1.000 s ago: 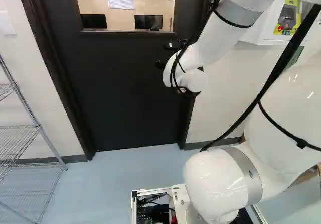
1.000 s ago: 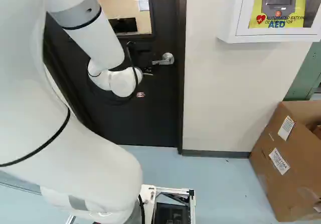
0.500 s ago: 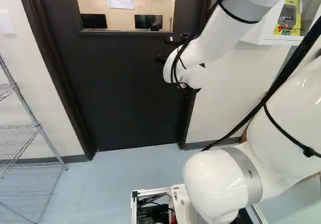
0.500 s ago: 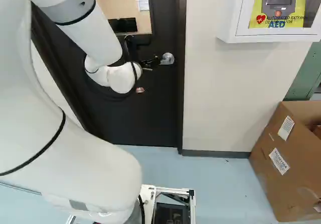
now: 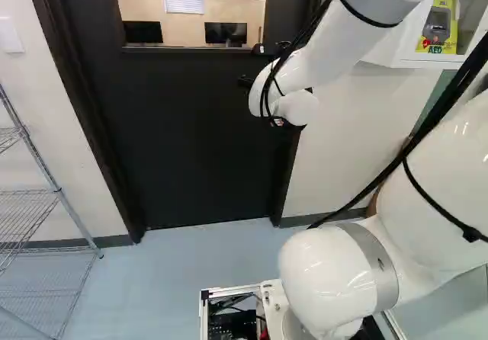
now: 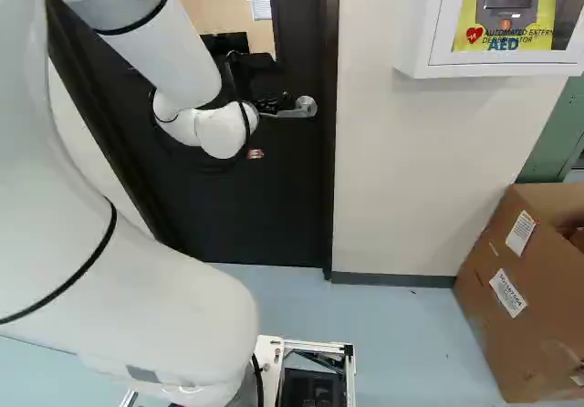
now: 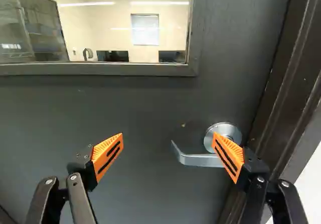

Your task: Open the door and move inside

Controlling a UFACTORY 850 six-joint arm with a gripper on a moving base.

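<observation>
The dark door (image 5: 191, 142) stands shut in its frame, with a window in its upper part. In the right base view my gripper (image 6: 268, 105) is close by the silver lever handle (image 6: 299, 108), at the end of the white arm. Seen from the wrist, the gripper (image 7: 168, 146) is open, its orange pads wide apart. One finger (image 7: 228, 156) overlaps the handle's round base. The lever (image 7: 200, 159) reaches from there into the space between the fingers, pointing away from the door frame. Whether that finger touches the handle I cannot tell.
A wire shelf (image 5: 30, 210) stands at the left of the left base view. Right of the door, a white AED cabinet (image 6: 415, 24) hangs on the wall (image 6: 411, 179). A cardboard box (image 6: 520, 307) sits on the floor (image 6: 411, 343) at the right.
In both base views my wrist and gripper have risen a little against the door, and the forearm has shifted. The base, door and lever have not visibly moved.
</observation>
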